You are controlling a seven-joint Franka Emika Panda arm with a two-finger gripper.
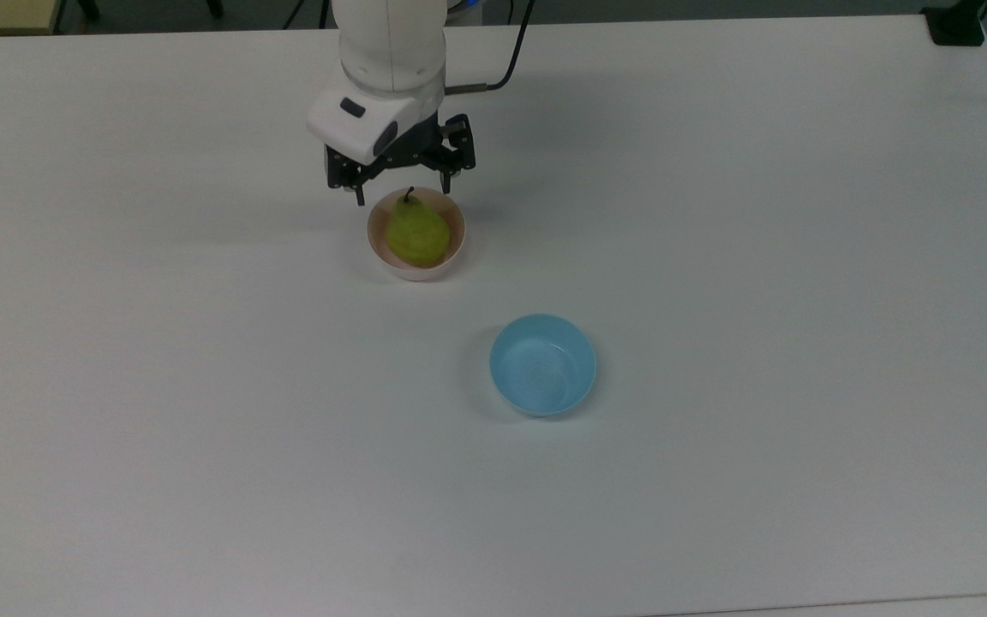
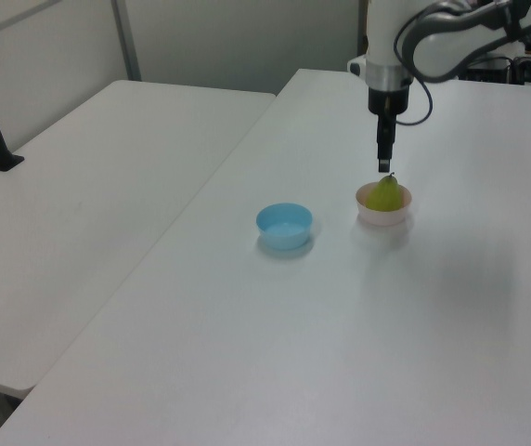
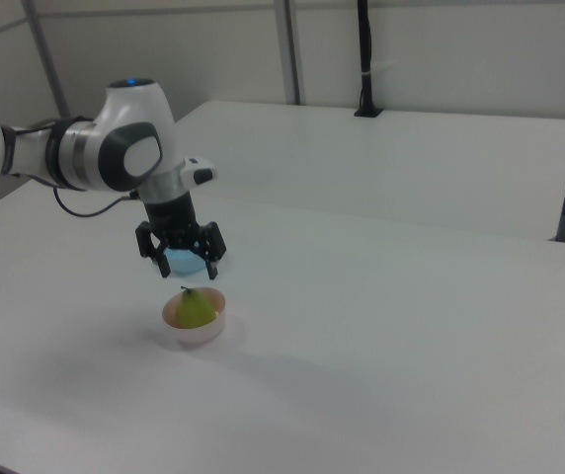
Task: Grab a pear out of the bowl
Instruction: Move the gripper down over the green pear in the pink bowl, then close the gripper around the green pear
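Note:
A yellow-green pear (image 1: 415, 232) (image 2: 386, 194) (image 3: 195, 309) with a dark stem stands in the pale pink bowl (image 1: 457, 247) (image 2: 369, 213) (image 3: 197, 334) near the table's middle. My gripper (image 1: 402, 194) (image 2: 382, 165) (image 3: 182, 267) hangs just above the pear's stem, fingers pointing down. It is open, with one finger on each side of the stem and nothing held. In the top view it overlaps the bowl's upper rim.
A light blue bowl (image 1: 543, 365) (image 2: 284, 226) stands apart from the pink one, lower right of it in the top view; in the right view the blue bowl (image 3: 181, 262) sits partly behind my gripper. A second white table (image 2: 89, 177) adjoins this one. A black post (image 3: 365, 59) rises at the far table's edge.

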